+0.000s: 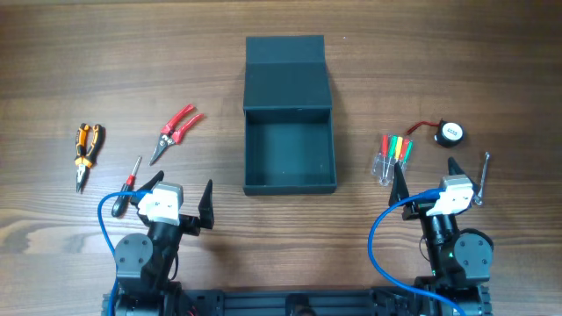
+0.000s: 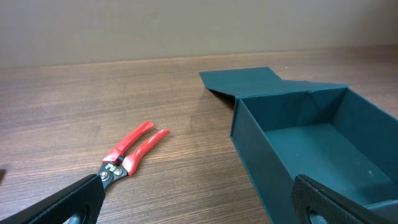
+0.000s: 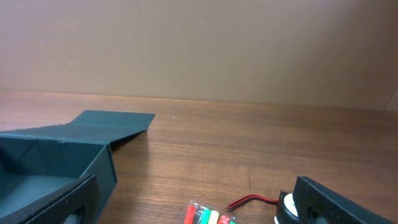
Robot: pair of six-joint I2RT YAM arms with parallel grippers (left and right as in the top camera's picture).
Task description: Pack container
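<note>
The dark teal container [image 1: 289, 180] stands open in the table's middle, its flap lid [image 1: 286, 81] laid back; it looks empty inside. It also shows in the left wrist view [image 2: 249, 149] and the right wrist view [image 3: 102, 168]. My left gripper [image 1: 182, 197] is open and empty near the front left, with red-handled snips [image 1: 175, 131] ahead of it, also in the left wrist view [image 2: 132, 150]. My right gripper [image 1: 428, 176] is open and empty near the front right, just to the right of a clear pack of coloured screwdrivers [image 1: 392, 156], seen in the right wrist view too [image 3: 208, 215].
Orange-handled pliers [image 1: 84, 152] lie at far left. A small red-and-black screwdriver [image 1: 128, 183] lies by the left gripper. A black-and-white tape measure with a red strap [image 1: 449, 132] and a metal wrench [image 1: 483, 178] lie at the right.
</note>
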